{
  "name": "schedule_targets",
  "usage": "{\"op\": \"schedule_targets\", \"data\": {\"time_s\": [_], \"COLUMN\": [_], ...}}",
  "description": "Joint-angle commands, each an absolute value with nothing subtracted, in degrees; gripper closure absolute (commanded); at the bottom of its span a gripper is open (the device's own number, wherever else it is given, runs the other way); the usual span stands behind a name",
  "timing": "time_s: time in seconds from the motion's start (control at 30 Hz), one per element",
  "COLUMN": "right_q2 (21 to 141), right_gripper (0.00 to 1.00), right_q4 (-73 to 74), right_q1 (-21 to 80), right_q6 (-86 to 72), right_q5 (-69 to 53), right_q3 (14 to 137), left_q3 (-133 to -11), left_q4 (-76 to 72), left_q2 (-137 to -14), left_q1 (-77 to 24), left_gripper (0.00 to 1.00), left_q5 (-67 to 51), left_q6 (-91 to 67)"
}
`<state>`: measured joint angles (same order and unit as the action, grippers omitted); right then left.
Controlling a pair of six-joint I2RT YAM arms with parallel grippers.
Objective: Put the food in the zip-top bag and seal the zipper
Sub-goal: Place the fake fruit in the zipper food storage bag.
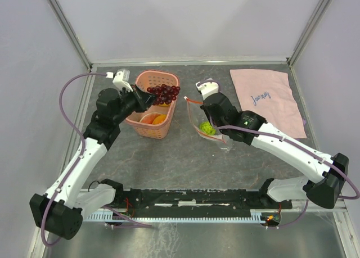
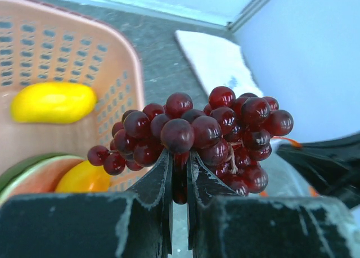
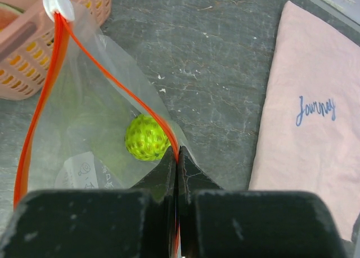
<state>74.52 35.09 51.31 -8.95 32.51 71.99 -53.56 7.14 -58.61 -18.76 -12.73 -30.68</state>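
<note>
My left gripper (image 1: pixel 147 98) (image 2: pixel 180 173) is shut on the dark purple grape bunch (image 1: pixel 163 93) (image 2: pixel 197 134) and holds it above the right rim of the pink basket (image 1: pixel 144 129). My right gripper (image 1: pixel 203 103) (image 3: pixel 176 159) is shut on the red-orange zipper strip (image 3: pixel 42 100) of the clear zip-top bag (image 1: pixel 203 120) (image 3: pixel 84 134), holding its mouth open. A green round piece (image 1: pixel 206 128) (image 3: pixel 146 137) lies inside the bag. A yellow fruit (image 2: pixel 53 102), an orange fruit (image 2: pixel 83 178) and a red-white slice (image 2: pixel 34 176) lie in the basket.
The pink cloth with script writing (image 1: pixel 269 98) (image 3: pixel 315 117) lies at the back right. The basket wall (image 3: pixel 34 41) stands close to the bag's white slider (image 3: pixel 59 8). Enclosure walls rise at the back and sides.
</note>
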Motion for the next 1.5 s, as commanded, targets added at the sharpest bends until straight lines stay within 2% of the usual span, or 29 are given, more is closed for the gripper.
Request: {"op": "schedule_targets", "data": {"time_s": [0.0, 0.23, 0.9, 1.2, 1.47], "right_q2": [73.2, 73.4, 74.0, 72.3, 70.2], "right_gripper": [0.99, 0.99, 0.99, 0.99, 0.99], "right_q4": [29.7, 27.2, 21.4, 22.0, 22.2], "right_q1": [51.2, 51.2, 51.2, 51.2, 51.2], "right_q6": [-10.9, -11.9, -16.0, -16.3, -16.3], "right_q5": [30.3, 28.1, 22.8, 21.7, 21.3], "right_q3": [72.7, 72.0, 68.5, 68.2, 67.7], "left_q3": [-52.3, -48.5, -40.1, -37.9, -35.6], "left_q4": [-6.0, -15.2, -39.5, -42.5, -37.7], "left_q2": [-53.8, -51.0, -51.2, -54.6, -56.8], "left_q1": [-19.4, -22.6, -34.5, -35.7, -35.7], "left_gripper": [0.97, 0.97, 0.97, 0.97, 0.97], "left_q5": [-20.3, -24.6, -22.4, -21.8, -20.1], "left_q6": [-37.3, -42.4, -50.5, -48.4, -44.0]}}
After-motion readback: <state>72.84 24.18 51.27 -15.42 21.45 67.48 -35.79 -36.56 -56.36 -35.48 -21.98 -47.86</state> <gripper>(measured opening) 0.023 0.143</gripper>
